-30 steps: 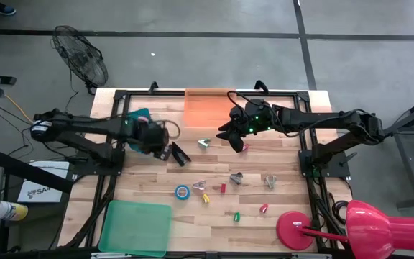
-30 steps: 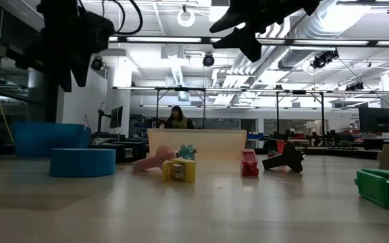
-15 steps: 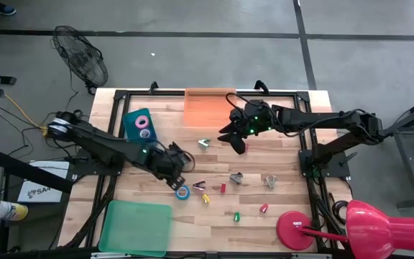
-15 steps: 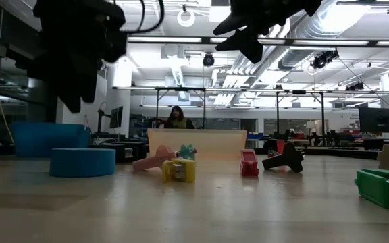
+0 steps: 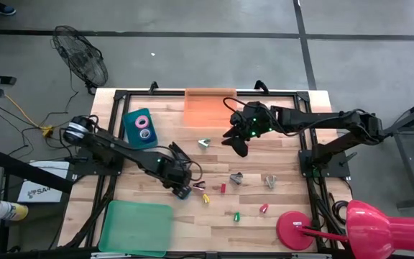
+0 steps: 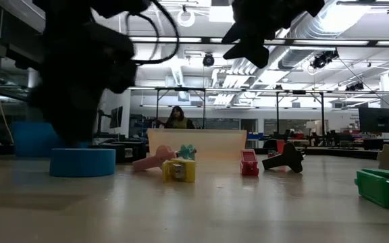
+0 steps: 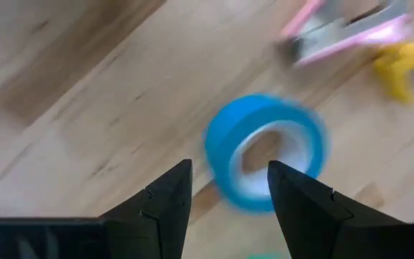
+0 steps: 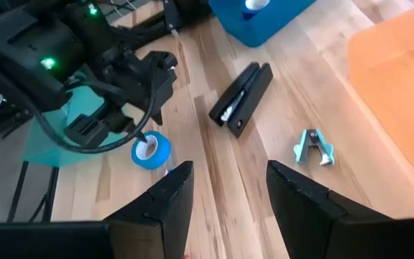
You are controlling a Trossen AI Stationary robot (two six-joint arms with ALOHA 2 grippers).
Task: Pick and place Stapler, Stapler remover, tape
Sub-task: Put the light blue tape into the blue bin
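Wooden tabletop (image 5: 149, 216) from above: the left gripper (image 5: 181, 188) hangs over the blue tape roll (image 5: 183, 192), the stapler (image 8: 241, 96) hidden under its arm, while the right gripper (image 5: 237, 144) waits near the orange tray (image 5: 208, 106). Left wrist view: spread fingers (image 7: 165, 198) straddle the blue roll's near rim, apart from it. Right wrist view: fingers (image 8: 167, 194) spread, empty, the black stapler lying between the teal bin (image 8: 264, 16) and a teal remover (image 8: 313, 147).

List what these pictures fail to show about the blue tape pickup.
- Blue tape roll: motion-blurred in the left wrist view, so contact is unreadable.
- Left end effector: covers the roll in the high view.
- Low view: the dark arm is a blur above the roll's top.
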